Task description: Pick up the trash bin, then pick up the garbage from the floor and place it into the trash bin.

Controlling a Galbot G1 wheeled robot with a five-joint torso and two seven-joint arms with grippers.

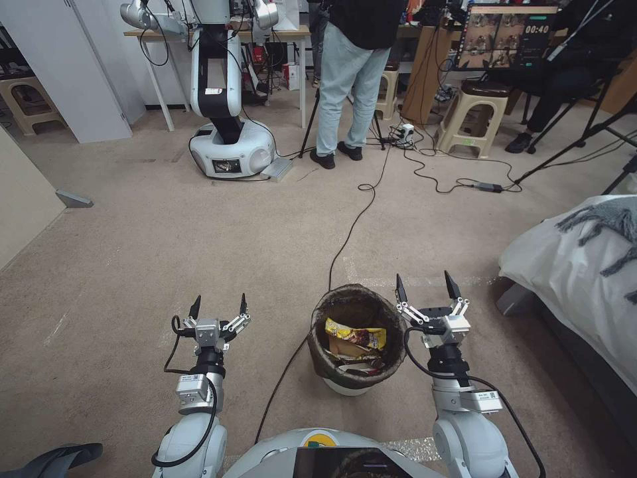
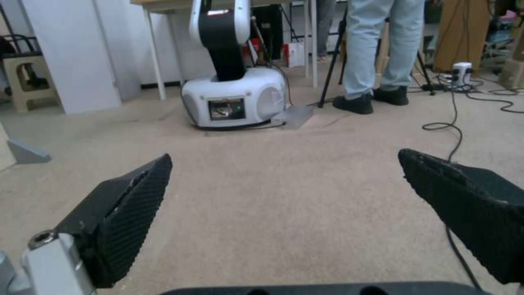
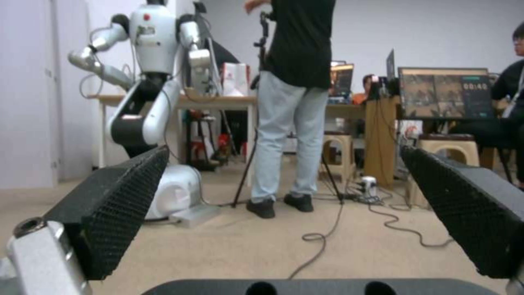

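Note:
The trash bin, white with a dark liner bag over its rim, stands on the carpet just in front of my base. Inside it lies garbage: a yellow snack wrapper and some red-and-white scraps. My right gripper hovers open beside the bin's right rim, fingers pointing forward and empty. My left gripper is open and empty too, a short way left of the bin over bare carpet. Both wrist views look past open black fingers at the carpet ahead, with nothing between them.
A black cable runs across the carpet to the bin's side. Another white robot stands ahead left, a person ahead centre, stools and a cable tangle ahead right. A bed lies close on my right.

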